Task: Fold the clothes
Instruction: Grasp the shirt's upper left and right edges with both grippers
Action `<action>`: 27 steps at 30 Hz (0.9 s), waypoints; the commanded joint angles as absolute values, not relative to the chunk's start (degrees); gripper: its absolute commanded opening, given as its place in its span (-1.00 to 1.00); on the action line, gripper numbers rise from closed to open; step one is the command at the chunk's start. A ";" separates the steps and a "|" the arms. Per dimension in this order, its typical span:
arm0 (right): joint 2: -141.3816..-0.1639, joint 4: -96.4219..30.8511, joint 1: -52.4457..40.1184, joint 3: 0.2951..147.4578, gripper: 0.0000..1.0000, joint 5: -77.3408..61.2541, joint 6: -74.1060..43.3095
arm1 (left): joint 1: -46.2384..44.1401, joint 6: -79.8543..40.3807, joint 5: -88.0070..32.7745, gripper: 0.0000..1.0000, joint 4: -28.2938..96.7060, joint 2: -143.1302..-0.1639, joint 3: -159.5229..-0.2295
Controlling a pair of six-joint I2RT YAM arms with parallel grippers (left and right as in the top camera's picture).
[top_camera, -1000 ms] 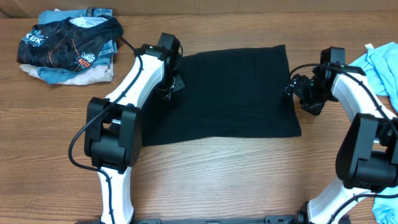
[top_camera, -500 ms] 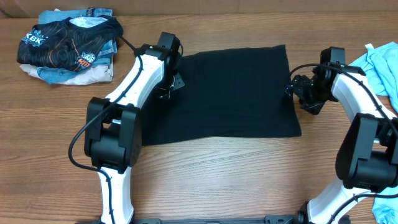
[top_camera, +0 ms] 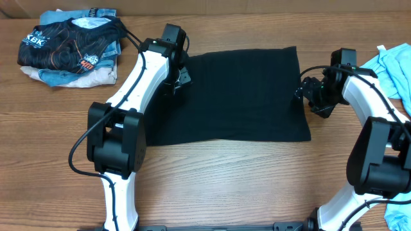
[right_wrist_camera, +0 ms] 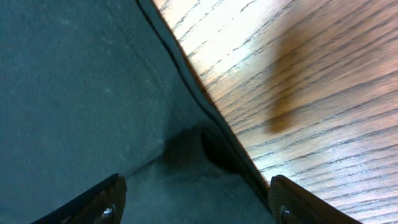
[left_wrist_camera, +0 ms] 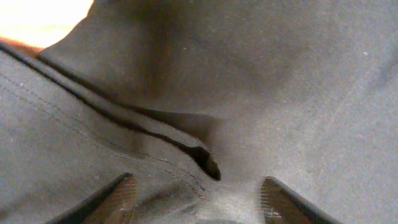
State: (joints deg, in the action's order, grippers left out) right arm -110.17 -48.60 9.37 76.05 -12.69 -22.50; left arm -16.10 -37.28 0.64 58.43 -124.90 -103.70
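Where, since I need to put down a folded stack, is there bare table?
Bare table lies in front of the black shirt, between the two arms. Crowded: clothes pile far left, blue cloth far right, arms flanking the shirt.

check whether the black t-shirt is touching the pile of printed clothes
No, the black T-shirt lies spread in the middle, with bare table between it and the pile of printed clothes at upper left.
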 commanded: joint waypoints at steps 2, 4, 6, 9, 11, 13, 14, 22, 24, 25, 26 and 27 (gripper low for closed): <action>-110.45 -48.05 7.68 76.12 0.54 -13.17 -22.70 | -15.79 -34.65 2.09 1.00 59.00 -124.40 -104.90; -110.50 -47.75 6.83 76.12 0.47 -13.15 -22.70 | -15.79 -34.68 2.07 1.00 59.90 -124.40 -104.90; -110.50 -47.59 6.17 76.12 0.37 -13.15 -22.72 | -15.79 -34.70 2.09 1.00 61.06 -124.40 -104.90; -110.50 -47.66 5.74 76.12 0.28 -12.95 -22.74 | -15.77 -34.70 2.09 1.00 63.00 -124.40 -104.90; -110.50 -47.97 5.74 76.12 0.14 -12.93 -22.72 | -15.77 -34.70 2.09 1.00 64.60 -124.40 -104.90; -110.50 -48.29 5.74 76.12 -0.18 -12.93 -22.72 | -15.77 -34.70 2.09 1.00 66.35 -124.40 -104.90; -110.50 -48.73 5.74 76.12 -0.47 -12.95 -22.72 | -15.79 -34.72 2.07 1.00 68.16 -124.40 -104.90; -110.83 -51.94 5.74 76.09 -0.88 -12.97 -22.70 | -15.79 -34.68 2.13 0.51 78.59 -124.40 -104.66; -111.24 -52.16 5.74 76.07 -0.88 -12.97 -22.72 | -15.79 -34.70 3.60 0.34 79.48 -124.40 -104.09; -111.50 -52.27 5.74 76.03 -0.89 -12.99 -22.72 | -15.79 -34.70 4.21 0.26 79.48 -124.40 -103.85; -111.85 -52.27 5.74 75.90 -0.89 -13.02 -22.72 | -15.79 -34.70 4.69 0.18 79.44 -124.40 -103.61; -112.16 -52.14 5.74 75.59 -0.88 -12.99 -22.72 | -15.75 -34.70 4.97 0.08 79.42 -124.40 -103.31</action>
State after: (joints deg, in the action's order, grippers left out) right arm -110.52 -52.27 5.58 76.05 -12.71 -22.68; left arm -16.10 -34.85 2.42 79.29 -124.90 -103.77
